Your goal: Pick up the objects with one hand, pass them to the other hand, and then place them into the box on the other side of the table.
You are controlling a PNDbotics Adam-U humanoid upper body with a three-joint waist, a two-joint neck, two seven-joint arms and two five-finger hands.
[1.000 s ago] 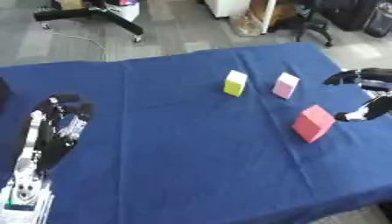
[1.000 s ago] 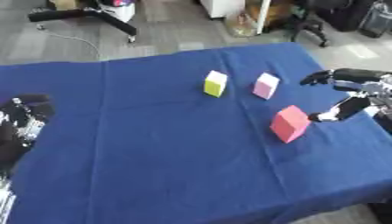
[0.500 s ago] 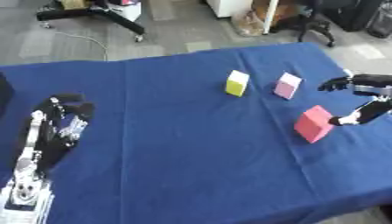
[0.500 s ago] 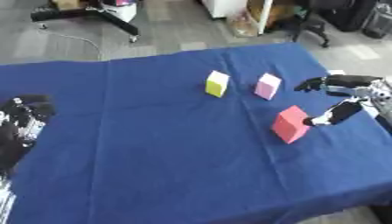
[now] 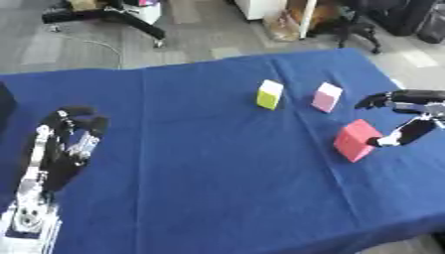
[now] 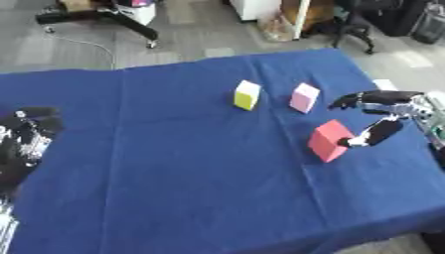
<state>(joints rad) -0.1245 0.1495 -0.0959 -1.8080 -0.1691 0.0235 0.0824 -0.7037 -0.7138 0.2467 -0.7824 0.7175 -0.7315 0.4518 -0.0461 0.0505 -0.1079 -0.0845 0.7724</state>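
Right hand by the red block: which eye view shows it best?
The right eye view: the right hand sits well inside the picture, open beside the red block. The left eye view crops it at the right edge.

Even, bright light, soft shadows, slight overall blur.

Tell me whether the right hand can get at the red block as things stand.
Probably yes. The right hand is open right beside the red block, one digit at its right face and the others spread above. Nothing lies between them; the pink block and yellow block stand apart, farther back.
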